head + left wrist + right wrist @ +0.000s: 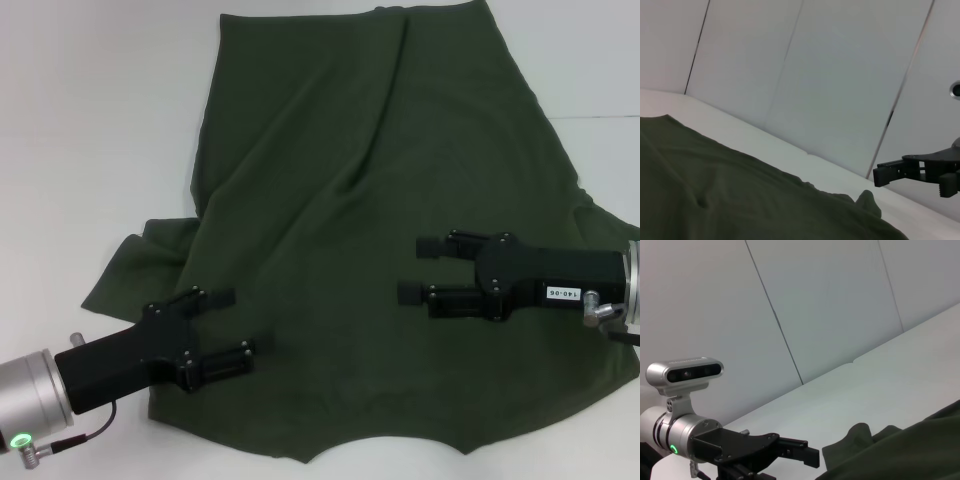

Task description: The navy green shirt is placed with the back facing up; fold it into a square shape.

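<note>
**One shirt spread flat, two grippers above it with fingers apart**

Spread across the white table (80,120) in the head view: one dark green shirt (370,230), wrinkled, narrower at the far end and wide at the near edge, with a bunched fold of cloth sticking out on the robot's left side. Reached nearly from the far edge of the picture to the near one.

Counted over it: two black grippers. Left gripper (237,322) over the near left part of the shirt, fingers spread apart, nothing between them. Right gripper (418,269) over the right half, pointing toward the middle, fingers likewise apart and holding nothing. Whether either touched the cloth: not clear from above.

Seen only from the wrists: grey wall panels (840,85) behind the table. Left wrist view: the shirt (715,195) as a low green surface with a small raised peak, and the right gripper (912,175) hanging clear above the table farther off. Right wrist view: the left gripper (805,456) with a silver camera (687,371) mounted on its wrist and a green ring light, beside the shirt's (905,450) bunched edge.
</note>
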Motion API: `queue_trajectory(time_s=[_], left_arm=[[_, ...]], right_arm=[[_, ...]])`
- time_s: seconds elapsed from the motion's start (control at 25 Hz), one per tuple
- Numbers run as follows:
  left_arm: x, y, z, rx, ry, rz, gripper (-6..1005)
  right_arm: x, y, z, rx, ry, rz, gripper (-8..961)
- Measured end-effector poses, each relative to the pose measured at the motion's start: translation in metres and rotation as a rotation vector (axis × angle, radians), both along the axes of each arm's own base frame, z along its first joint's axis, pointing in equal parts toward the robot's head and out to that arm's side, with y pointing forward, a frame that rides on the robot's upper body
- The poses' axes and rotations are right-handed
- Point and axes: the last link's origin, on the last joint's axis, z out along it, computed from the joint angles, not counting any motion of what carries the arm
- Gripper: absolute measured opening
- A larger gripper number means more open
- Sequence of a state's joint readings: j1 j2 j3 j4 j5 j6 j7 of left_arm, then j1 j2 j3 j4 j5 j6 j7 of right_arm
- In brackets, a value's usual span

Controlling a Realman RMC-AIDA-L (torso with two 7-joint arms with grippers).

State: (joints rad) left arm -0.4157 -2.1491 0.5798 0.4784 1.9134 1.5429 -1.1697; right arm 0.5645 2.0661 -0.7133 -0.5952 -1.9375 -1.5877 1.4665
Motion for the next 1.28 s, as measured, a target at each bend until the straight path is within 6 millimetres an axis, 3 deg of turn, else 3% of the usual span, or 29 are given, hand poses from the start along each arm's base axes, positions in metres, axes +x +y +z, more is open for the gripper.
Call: queue_trajectory(time_s=[0.6, 1.28], left_arm=[[-0.003, 0.005, 0.006, 0.056, -0.023, 0.047, 903], [-0.043, 0.042, 0.022, 0.186, 0.018, 0.441, 904]], right_arm=[[0.0, 0.001, -0.001, 0.007, 0.001, -0.006, 912], [-0.004, 0.0, -0.008, 0.003, 0.029, -0.012, 912]])
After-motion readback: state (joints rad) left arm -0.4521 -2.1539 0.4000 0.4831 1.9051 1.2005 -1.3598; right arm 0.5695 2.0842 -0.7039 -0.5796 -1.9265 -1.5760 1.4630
